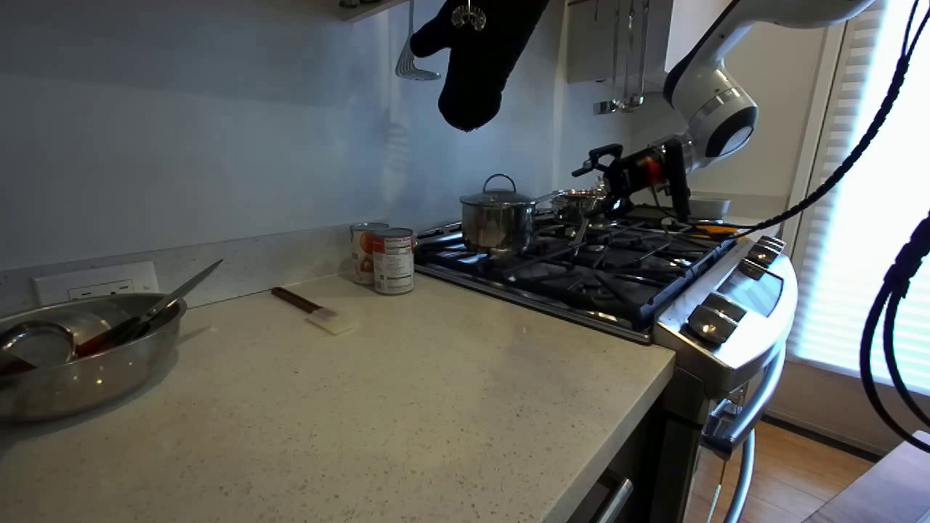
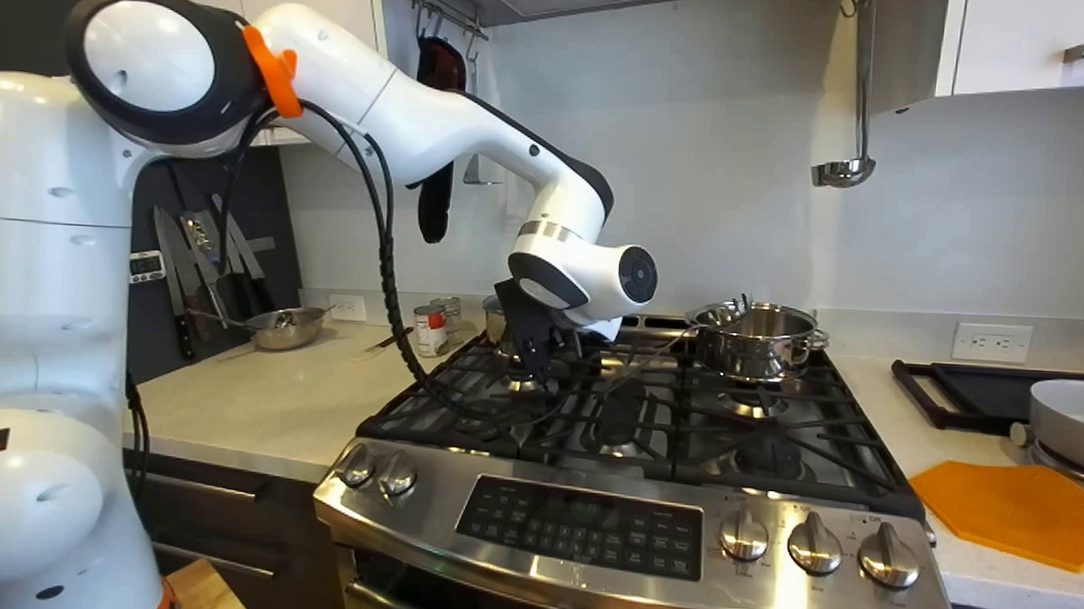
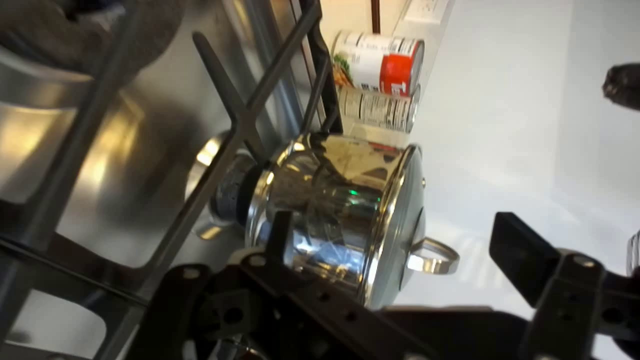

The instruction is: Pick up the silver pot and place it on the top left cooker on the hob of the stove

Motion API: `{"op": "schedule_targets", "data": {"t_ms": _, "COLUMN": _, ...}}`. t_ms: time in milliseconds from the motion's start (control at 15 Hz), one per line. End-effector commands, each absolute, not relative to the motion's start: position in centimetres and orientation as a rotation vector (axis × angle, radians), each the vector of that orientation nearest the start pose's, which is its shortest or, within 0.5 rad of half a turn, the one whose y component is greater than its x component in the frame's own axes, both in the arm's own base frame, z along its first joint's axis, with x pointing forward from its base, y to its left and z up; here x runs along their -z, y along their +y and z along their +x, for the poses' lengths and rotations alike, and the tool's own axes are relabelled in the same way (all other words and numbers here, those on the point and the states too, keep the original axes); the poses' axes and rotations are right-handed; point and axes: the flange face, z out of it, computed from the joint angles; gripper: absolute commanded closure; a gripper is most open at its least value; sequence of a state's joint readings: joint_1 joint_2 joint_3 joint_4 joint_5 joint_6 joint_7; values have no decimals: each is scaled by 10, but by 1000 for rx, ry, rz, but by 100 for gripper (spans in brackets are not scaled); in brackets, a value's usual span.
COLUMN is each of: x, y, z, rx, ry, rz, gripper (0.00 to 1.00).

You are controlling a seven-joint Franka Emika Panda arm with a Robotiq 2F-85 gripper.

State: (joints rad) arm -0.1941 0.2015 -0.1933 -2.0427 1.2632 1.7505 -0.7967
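Spread wide and squeezing nothing, my gripper is near the silver pot on the far left cooker, so swinging sideways could tip it.

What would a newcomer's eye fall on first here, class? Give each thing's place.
A white robot arm likely catches the eye first, arching over the stove, its open claw facing the lidded silver pot at the back left. Next come the orange mat right of the stove and the black oven mitt hanging near the top of an exterior view.
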Motion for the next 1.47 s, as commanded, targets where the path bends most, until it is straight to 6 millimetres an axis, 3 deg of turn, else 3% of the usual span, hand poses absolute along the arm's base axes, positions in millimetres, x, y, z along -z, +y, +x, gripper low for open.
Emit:
{"op": "schedule_targets", "data": {"t_ms": 0, "x": -369, "y": -130, "z": 509, "rx": 196, "ry": 103, "rz": -2042, "gripper": 0}}
{"op": "schedule_targets", "data": {"t_ms": 200, "x": -386, "y": -124, "z": 483, "rx": 196, "ry": 70, "rz": -2175, "gripper": 0}}
{"op": "schedule_targets", "data": {"t_ms": 400, "x": -415, "y": -104, "z": 462, "rx": 289, "ry": 103, "rz": -2327, "gripper": 0}}
{"op": "schedule_targets", "data": {"t_ms": 733, "x": -480, "y": -44, "z": 443, "rx": 495, "ry": 223, "rz": -2534, "gripper": 0}}
{"op": "schedule_targets", "data": {"t_ms": 867, "x": -498, "y": -20, "z": 446, "rx": 541, "ry": 273, "rz": -2628, "gripper": 0}}
{"op": "schedule_targets", "data": {"t_ms": 933, "x": -490, "y": -35, "z": 457, "rx": 506, "ry": 218, "rz": -2559, "gripper": 0}}
{"op": "schedule_targets", "data": {"t_ms": 1067, "x": -501, "y": -22, "z": 454, "rx": 523, "ry": 209, "rz": -2564, "gripper": 0}}
{"op": "schedule_targets", "data": {"t_ms": 1400, "x": -492, "y": -36, "z": 457, "rx": 512, "ry": 229, "rz": -2561, "gripper": 0}}
